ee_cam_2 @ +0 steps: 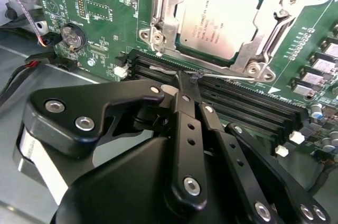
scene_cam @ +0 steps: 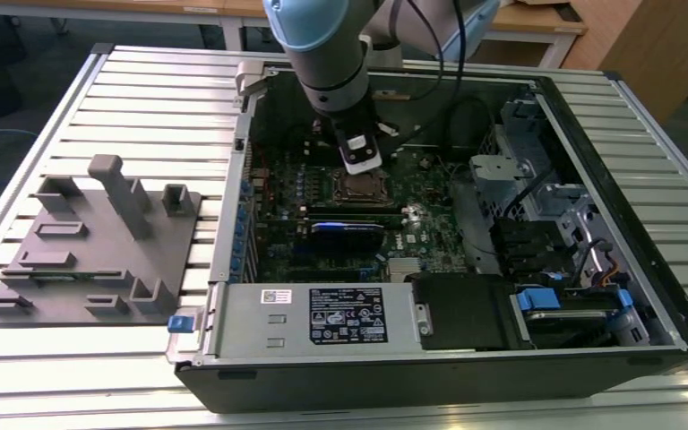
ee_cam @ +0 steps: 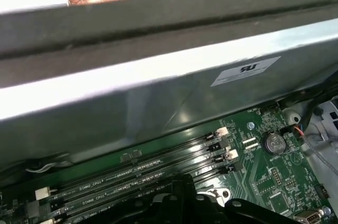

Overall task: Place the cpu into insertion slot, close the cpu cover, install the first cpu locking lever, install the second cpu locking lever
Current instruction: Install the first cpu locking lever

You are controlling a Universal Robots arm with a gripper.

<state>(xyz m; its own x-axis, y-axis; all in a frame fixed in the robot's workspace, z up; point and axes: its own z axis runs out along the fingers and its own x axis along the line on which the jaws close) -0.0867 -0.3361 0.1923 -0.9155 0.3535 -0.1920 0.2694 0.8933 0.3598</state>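
Note:
The cpu (ee_cam_2: 219, 18), pale silvery-beige, lies in the insertion slot (ee_cam_2: 157, 20) on the green motherboard. The silvery cpu cover (ee_cam_2: 272, 26) is down over it, framing its top. A thin wire locking lever (ee_cam_2: 232, 77) runs along the socket's edge beside the black memory slots. My gripper (ee_cam_2: 188, 82) is shut, its black fingertips together and touching this lever near its hooked end. In the exterior view the gripper (scene_cam: 360, 163) hangs just over the far side of the socket (scene_cam: 356, 188), inside the open computer case. Dark parts of the gripper (ee_cam: 179, 203) show in the first wrist view.
Long black memory slots (ee_cam_2: 237, 105) lie right under the fingers. A coin battery (ee_cam_2: 70, 35) and cables sit nearby. The case wall (ee_cam: 158, 92) rises close by. The power supply (scene_cam: 320, 313) fills the case front. A grey fixture plate (scene_cam: 93, 242) stands on the exterior view's left.

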